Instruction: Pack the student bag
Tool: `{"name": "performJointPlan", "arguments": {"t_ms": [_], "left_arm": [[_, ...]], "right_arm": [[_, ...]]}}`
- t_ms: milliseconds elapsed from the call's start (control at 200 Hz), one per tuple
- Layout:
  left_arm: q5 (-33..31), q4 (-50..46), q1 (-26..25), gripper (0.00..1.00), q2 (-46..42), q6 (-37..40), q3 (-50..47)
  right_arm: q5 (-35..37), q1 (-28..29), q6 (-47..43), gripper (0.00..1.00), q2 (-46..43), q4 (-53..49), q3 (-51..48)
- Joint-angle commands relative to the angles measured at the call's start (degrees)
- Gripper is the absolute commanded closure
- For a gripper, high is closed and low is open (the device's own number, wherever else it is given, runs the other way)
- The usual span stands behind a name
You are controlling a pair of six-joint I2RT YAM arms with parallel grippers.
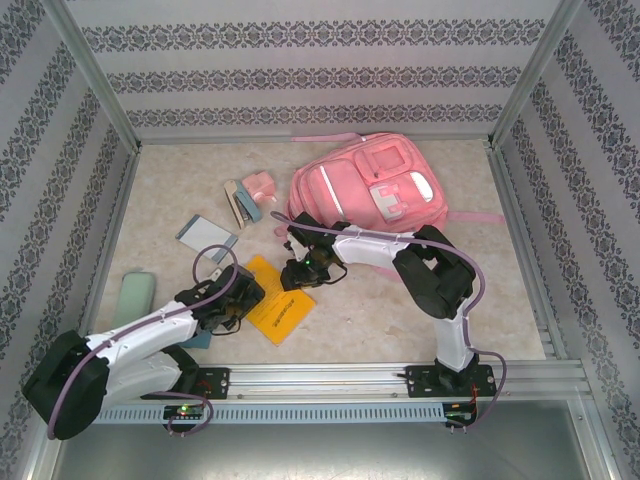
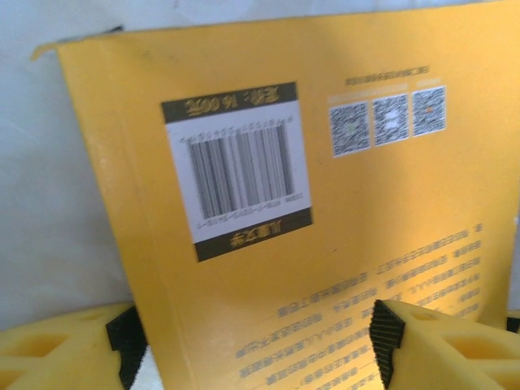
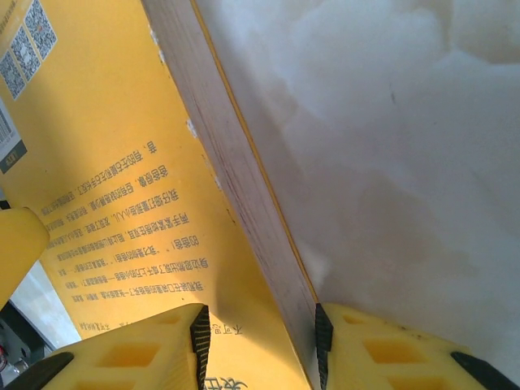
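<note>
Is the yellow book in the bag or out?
Out: the book lies on the table, apart from the bag and nearer the arms.

One backpack (image 1: pixel 375 185), one yellow book (image 1: pixel 280 315)

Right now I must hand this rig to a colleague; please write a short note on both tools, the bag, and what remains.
Left tool: open, fingers wide, the yellow paperback book between them.
Right tool: straddles that book's page edge; firm grip not certain.
Large pink fabric backpack: lies at the far side of the table, apart from the book; I cannot tell if it is unzipped.
Done: nothing visibly packed.
Remaining: book, blue-grey notebook, pale green case and small pink box probably go into the backpack.
</note>
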Motion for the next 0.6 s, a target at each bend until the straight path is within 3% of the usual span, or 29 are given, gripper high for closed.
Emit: {"name": "performJointPlan", "arguments": {"t_ms": [0, 330, 595], "left_arm": [[2.97, 26.20, -0.37, 0.27, 1.62, 1.95, -3.98], [4.00, 31.49, -0.30, 0.36, -10.07, 8.02, -4.02], [5.77, 30.97, -0.36, 0.43, -8.71, 8.53, -3.30]], "right_arm": [[-4.00, 1.18, 2.01, 0.60, 0.65, 2.82, -0.44], [-3.73, 0.88, 2.22, 0.60, 0.98, 2.38, -0.40], [-3.40, 0.59, 2.06, 0.60, 0.81, 1.86, 0.12]]}}
